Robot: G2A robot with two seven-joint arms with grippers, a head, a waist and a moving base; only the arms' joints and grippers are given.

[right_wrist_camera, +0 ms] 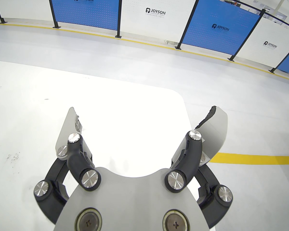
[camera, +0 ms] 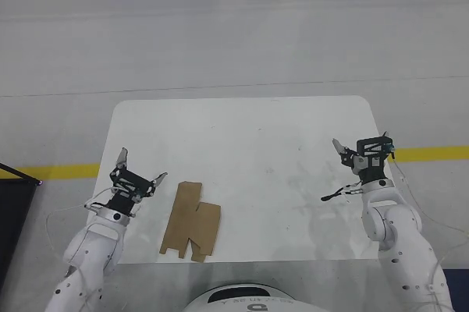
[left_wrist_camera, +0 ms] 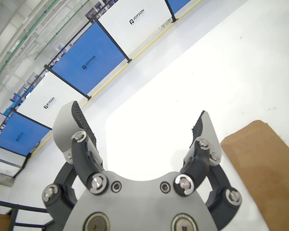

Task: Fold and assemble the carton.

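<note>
On the white table [camera: 257,132], near its front edge and a little to my left side, the cardboard carton [camera: 191,222] lies flat; its panels and flaps are all in one plane, so I judge that the task is at its very beginning. My left gripper [camera: 143,164] hangs just beside the carton, near the left edge of the table, with the jaws spread wide and nothing between them; I think this place suits because the carton's long side is the nearest thing to take, and open jaws can come around a thin edge without pushing the sheet away. From the left wrist view, the brown corner of the carton is seen close to this gripper but apart from it, not touching. My right gripper [camera: 361,142] hangs well apart from the carton, near the right edge of the table, jaws also wide open and empty; I judge it is held there so that it does not stand in the way of the folding, and can come in to hold the opposite side. A flat sheet is hard to lift from a smooth table; I expect that one edge must be raised or slid first.
</note>
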